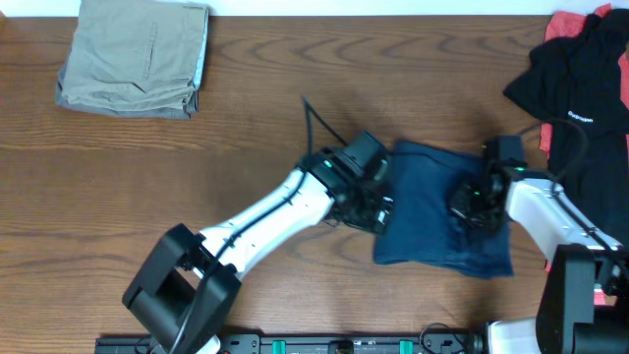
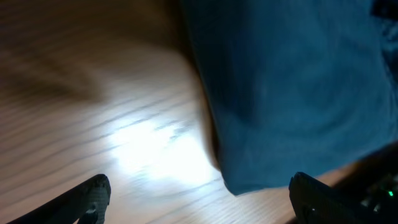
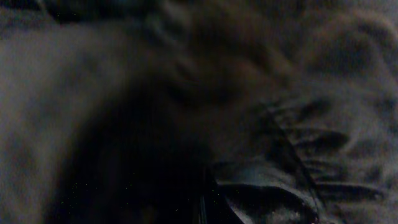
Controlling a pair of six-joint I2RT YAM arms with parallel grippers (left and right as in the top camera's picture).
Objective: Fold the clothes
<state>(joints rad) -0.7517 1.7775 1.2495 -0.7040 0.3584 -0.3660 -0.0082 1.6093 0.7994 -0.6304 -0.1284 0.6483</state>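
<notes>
The clothes (image 1: 432, 211) are a dark navy garment lying folded into a rough rectangle on the table, right of centre. My left gripper (image 1: 378, 192) is at its left edge and is open. In the left wrist view its fingers (image 2: 93, 196) stand wide apart over bare wood, with a corner of the blue cloth (image 2: 292, 93) just ahead of them. My right gripper (image 1: 470, 202) rests on top of the garment's right part. Its wrist view is dark and filled with wrinkled cloth (image 3: 323, 93). The jaws look shut, and I cannot tell whether any fabric is pinched.
Folded khaki trousers (image 1: 133, 54) lie at the back left of the wooden table (image 1: 197, 167). A black T-shirt (image 1: 580, 88) with small white lettering is heaped at the back right, with something red (image 1: 570, 25) behind it.
</notes>
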